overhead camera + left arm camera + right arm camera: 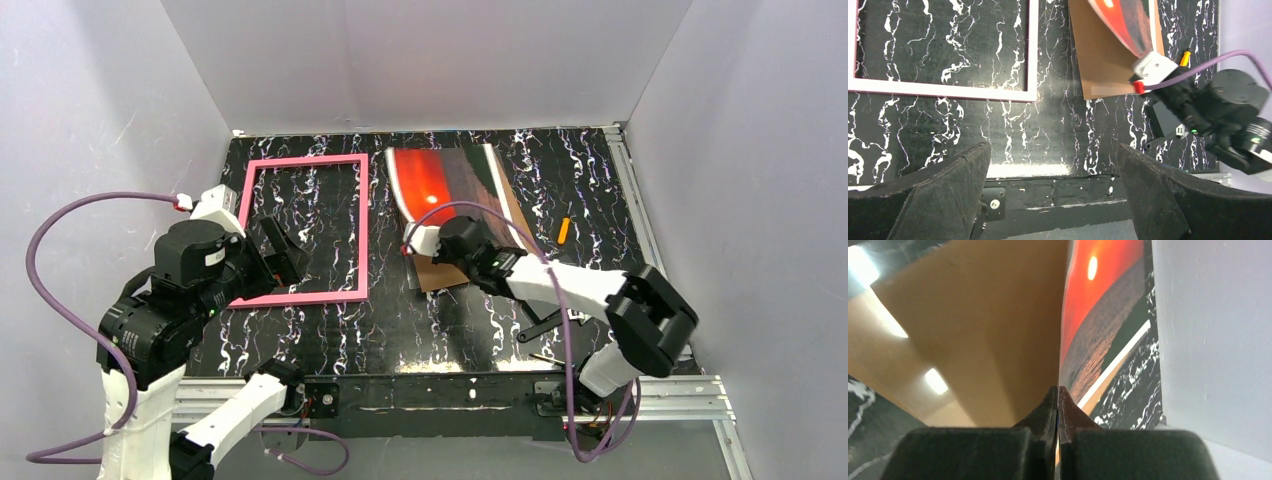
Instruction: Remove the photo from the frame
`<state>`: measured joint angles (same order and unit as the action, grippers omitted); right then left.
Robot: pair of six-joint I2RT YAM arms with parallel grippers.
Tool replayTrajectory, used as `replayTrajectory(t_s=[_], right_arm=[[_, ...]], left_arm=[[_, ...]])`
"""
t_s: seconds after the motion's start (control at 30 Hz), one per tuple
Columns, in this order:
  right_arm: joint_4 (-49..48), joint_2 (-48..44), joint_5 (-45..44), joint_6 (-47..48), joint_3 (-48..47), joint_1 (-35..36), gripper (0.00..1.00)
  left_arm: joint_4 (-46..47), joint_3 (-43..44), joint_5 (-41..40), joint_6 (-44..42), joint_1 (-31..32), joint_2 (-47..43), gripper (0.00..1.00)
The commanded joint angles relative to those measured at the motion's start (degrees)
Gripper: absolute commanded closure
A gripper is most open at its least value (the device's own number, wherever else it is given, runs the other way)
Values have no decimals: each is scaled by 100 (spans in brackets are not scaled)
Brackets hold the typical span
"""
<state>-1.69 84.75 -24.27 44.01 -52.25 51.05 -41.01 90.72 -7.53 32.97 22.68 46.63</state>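
Note:
The photo (440, 180), a red-orange sunset print, curls up off a brown backing board (445, 272) right of centre. My right gripper (425, 240) is shut on the photo's near edge; in the right wrist view its fingers (1058, 390) pinch the sheet, with the printed face (1093, 305) to the right and the board (973, 315) to the left. The frame (362, 225), thin and pink, lies flat to the left with only table showing inside it. My left gripper (285, 255) hangs open over the frame's near left corner with nothing between its fingers (1055, 160).
A small orange-handled tool (563, 230) lies right of the board. A black bent bar (540, 325) rests near the right arm's base. Grey walls close in the table on three sides. A metal rail (470, 390) runs along the near edge.

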Motion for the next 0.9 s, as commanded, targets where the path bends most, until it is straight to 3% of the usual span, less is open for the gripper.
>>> replayTrajectory(t_s=[0.0,0.13,0.17,0.2,0.33,0.8,0.87], right_arm=[[-1168,577,-410,215,-94,357,99],[-1223,1187,-555,204,-197,484,99],[-1148,1301,-590,156,-246,488,77],[-1083,1398,-623,111,-258,487,99],[-1053,1596,-920,145,-186,444,99],[-1095,1325,-603,-43,196,415,99],[-1056,1325,-654,-91,193,434,79]], left_arm=[[-50,-81,136,67,-9,-45,2],[-97,-129,139,55,-5,-116,2],[-110,-129,138,41,-13,-124,2],[-140,-121,136,23,-12,-130,2],[-188,-118,108,-23,-14,-168,2],[-169,-184,199,2,-15,-200,2],[-193,-190,163,-22,-9,-228,2]])
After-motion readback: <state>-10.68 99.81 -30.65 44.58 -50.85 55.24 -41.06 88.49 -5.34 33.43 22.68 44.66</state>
